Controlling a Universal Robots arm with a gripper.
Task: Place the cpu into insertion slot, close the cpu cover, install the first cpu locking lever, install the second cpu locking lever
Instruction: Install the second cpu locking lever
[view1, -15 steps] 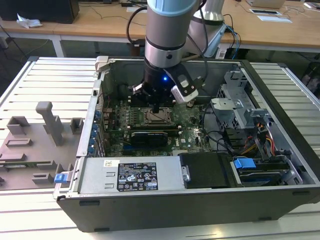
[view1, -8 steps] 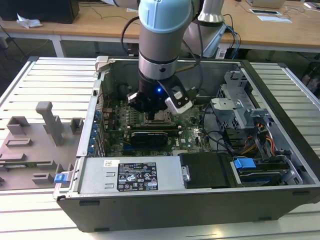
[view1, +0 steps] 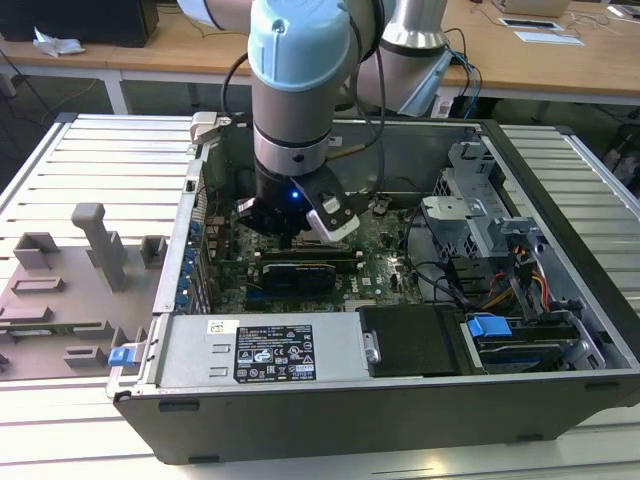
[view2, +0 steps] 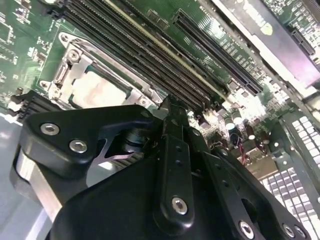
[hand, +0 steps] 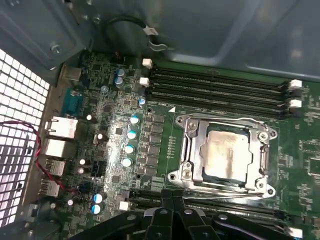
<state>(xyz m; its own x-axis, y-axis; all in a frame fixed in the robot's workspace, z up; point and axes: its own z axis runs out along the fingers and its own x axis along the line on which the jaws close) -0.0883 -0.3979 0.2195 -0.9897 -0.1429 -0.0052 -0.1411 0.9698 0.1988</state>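
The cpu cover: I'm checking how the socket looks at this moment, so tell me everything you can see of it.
The cpu cover is a thin silver metal frame with a square central window, lying flat over the insertion slot on the green motherboard. The dull grey top of the cpu shows through the window. Round screw heads sit at the socket's corners. Long black memory slots run alongside. In both wrist views the gripper hangs near it, not touching.
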